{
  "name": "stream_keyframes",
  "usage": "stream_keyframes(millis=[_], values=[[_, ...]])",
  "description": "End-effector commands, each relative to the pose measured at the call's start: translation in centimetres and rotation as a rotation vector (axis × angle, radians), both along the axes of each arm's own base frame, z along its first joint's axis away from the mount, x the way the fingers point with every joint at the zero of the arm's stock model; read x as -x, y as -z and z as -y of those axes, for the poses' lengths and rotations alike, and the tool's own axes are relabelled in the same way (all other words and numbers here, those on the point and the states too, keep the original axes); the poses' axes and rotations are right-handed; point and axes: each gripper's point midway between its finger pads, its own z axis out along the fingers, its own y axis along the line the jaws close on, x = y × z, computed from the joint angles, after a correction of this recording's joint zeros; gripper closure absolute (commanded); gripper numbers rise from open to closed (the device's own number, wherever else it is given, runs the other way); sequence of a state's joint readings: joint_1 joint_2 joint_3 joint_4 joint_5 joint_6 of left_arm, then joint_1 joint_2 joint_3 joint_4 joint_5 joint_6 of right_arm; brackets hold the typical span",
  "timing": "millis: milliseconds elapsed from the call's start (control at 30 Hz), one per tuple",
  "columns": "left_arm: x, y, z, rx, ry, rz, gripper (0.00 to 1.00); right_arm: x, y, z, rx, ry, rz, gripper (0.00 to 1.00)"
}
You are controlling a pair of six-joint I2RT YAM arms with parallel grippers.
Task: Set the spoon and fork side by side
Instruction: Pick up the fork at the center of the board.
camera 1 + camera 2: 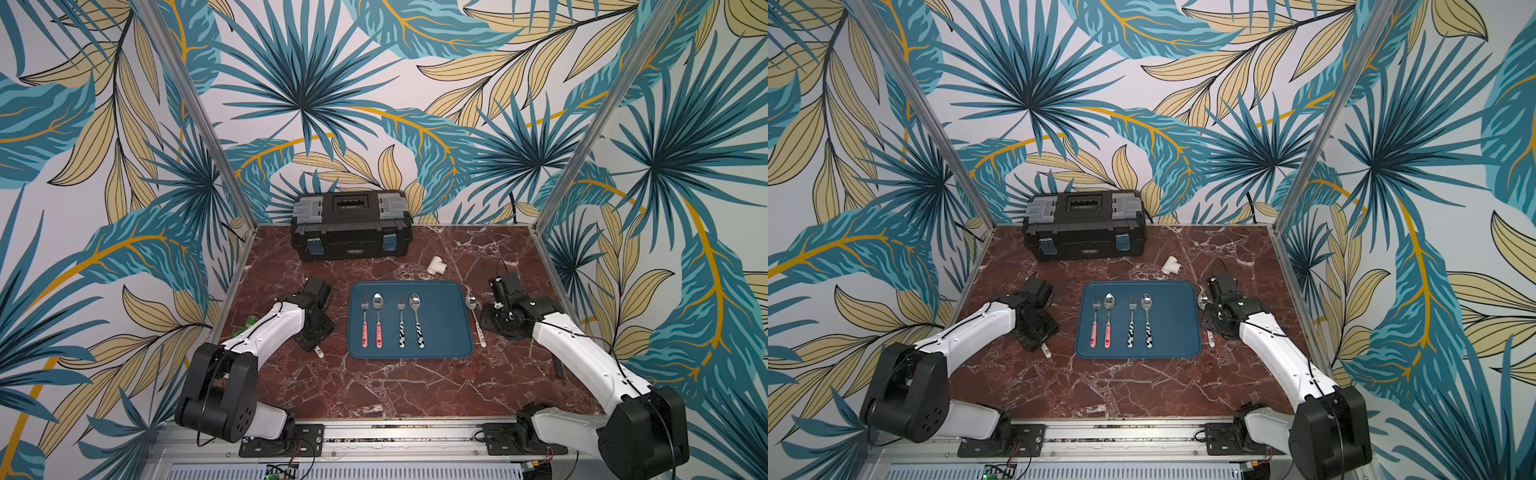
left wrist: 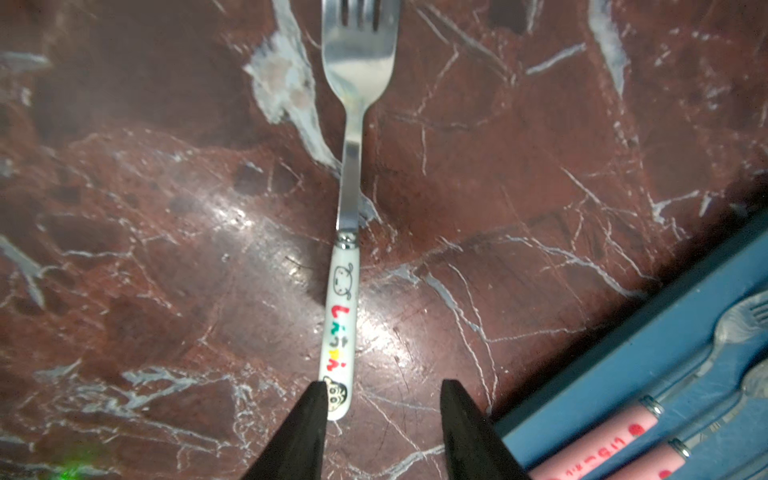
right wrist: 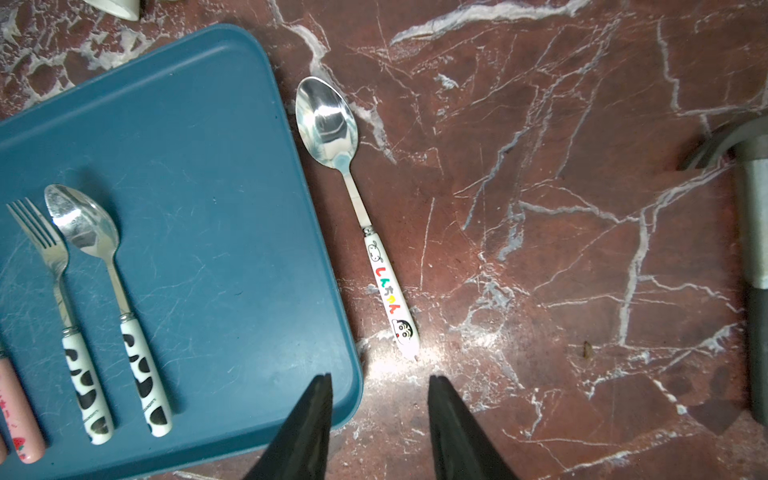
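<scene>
A fork (image 2: 347, 266) with a white cartoon-printed handle lies flat on the marble, left of the blue tray (image 1: 449, 316). My left gripper (image 2: 383, 384) is open just above its handle end, which sits beside one finger; only that end (image 1: 319, 352) shows in the top views. The matching spoon (image 3: 386, 282) lies on the table along the tray's right edge (image 1: 475, 318). My right gripper (image 3: 380, 377) is open and empty just short of the spoon's handle end, one finger over the tray's corner.
On the tray lie a pink-handled fork (image 1: 364, 320) and spoon (image 1: 378, 320), then a cow-patterned fork (image 1: 401, 320) and spoon (image 1: 417, 320). A black toolbox (image 1: 351, 226) stands at the back, a white pipe tee (image 1: 436, 266) behind the tray, a grey metal tool (image 3: 754, 208) at the right.
</scene>
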State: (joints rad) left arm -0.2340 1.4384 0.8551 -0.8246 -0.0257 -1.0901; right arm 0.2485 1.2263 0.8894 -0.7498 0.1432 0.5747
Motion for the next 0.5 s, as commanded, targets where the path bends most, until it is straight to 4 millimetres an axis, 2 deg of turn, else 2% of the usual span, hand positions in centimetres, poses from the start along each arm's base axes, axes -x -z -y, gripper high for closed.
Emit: stream_keyframes(millis=[0, 100, 467], values=[[0.2, 0.9, -1.0, -0.004, -0.027, -0.017, 0.51, 0.6, 1.2, 0.1, 0.006, -0.012, -0.027, 0.55], [0.1, 1.3, -1.5, -0.003, -0.027, -0.013, 0.51, 0.7, 1.3, 0.2, 0.012, -0.013, -0.029, 0.55], [0.3, 4.4, -1.0, 0.019, 0.03, -0.101, 0.52, 0.7, 1.1, 0.2, 0.005, -0.001, -0.024, 0.55]])
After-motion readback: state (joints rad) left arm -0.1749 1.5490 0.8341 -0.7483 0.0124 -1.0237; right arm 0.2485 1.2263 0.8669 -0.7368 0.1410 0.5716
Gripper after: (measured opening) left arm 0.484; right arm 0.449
